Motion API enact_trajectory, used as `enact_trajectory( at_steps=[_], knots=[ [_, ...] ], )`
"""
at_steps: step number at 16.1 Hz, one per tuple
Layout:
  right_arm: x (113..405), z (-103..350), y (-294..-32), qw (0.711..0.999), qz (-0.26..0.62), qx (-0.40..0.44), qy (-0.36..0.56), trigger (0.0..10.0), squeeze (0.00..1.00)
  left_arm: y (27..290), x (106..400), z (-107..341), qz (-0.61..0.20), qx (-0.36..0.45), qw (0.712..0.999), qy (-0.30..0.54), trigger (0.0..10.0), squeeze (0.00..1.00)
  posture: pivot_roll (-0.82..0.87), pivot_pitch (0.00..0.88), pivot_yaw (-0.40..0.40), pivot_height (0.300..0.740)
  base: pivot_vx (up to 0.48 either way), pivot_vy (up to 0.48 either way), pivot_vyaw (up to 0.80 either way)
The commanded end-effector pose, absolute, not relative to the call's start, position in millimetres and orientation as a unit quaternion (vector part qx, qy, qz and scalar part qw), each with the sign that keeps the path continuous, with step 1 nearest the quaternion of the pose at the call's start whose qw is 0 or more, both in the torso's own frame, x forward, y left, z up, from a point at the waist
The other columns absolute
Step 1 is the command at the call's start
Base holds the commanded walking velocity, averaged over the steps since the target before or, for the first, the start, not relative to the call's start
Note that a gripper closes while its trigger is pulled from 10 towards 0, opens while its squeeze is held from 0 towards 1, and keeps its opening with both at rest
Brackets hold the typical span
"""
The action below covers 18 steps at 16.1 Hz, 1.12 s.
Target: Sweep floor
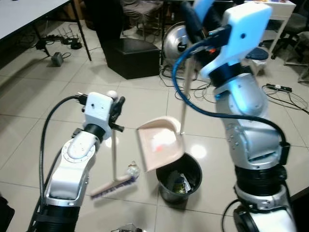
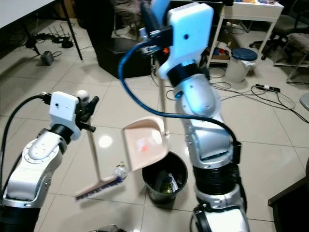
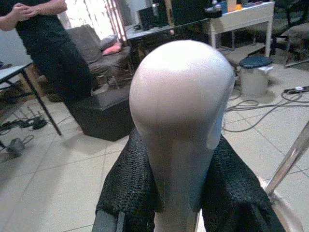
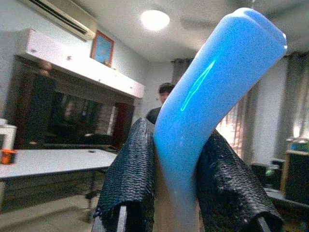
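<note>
My left gripper (image 1: 116,112) is shut on the pale handle of a small broom (image 1: 115,159); its purple bristles (image 1: 114,186) rest on the tiled floor beside a crumpled bit of litter (image 1: 133,170). The handle's rounded white top (image 3: 181,92) sits between the black pads (image 3: 126,188). My right gripper (image 1: 195,19), raised high, is shut on the blue grip (image 4: 212,92) of a long-handled dustpan. The pink pan (image 1: 159,142) hangs tilted over the rim of a black waste bin (image 1: 179,179) that holds rubbish.
A black box (image 1: 131,57) and a round fan (image 1: 175,41) stand behind on the tiles. Cables (image 1: 285,96) trail across the floor at the right. A white table's leg (image 1: 83,31) is at the back left. A person (image 3: 46,43) stands near a sofa.
</note>
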State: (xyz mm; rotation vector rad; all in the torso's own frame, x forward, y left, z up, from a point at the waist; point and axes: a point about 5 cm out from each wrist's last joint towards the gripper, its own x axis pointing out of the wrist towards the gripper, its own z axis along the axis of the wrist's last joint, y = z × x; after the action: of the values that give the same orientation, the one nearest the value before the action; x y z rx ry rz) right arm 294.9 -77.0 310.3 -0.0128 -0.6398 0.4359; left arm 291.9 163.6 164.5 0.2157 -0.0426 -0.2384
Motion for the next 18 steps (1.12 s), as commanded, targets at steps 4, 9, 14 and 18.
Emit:
enact_trajectory(
  at_steps=[4,9,14,18],
  knots=[
    [290.9,316.2,-80.4,0.924,0.201,0.016,-0.326,10.0,0.00,163.9,292.8,180.2,-0.121,0.119,0.984,-0.050,10.0,0.00,0.01,0.000,0.045,0.740,0.000,0.351,0.00],
    [299.9,305.0,-84.9,0.934,0.174,0.051,-0.308,10.0,0.00,168.9,293.5,180.8,-0.120,0.129,0.983,-0.048,10.0,0.00,0.02,0.004,0.050,0.740,0.000,0.375,0.00],
    [308.0,241.8,-107.0,0.965,0.106,0.058,-0.234,10.0,0.00,164.6,295.4,176.1,-0.131,0.133,0.982,-0.040,10.0,0.00,0.01,0.009,0.067,0.740,0.000,0.373,0.00],
    [300.3,212.9,-120.8,0.973,0.076,0.036,-0.213,10.0,0.00,149.2,289.5,159.6,-0.159,0.128,0.979,-0.021,10.0,0.00,0.01,0.015,0.075,0.740,0.000,0.372,0.00]
  ],
)
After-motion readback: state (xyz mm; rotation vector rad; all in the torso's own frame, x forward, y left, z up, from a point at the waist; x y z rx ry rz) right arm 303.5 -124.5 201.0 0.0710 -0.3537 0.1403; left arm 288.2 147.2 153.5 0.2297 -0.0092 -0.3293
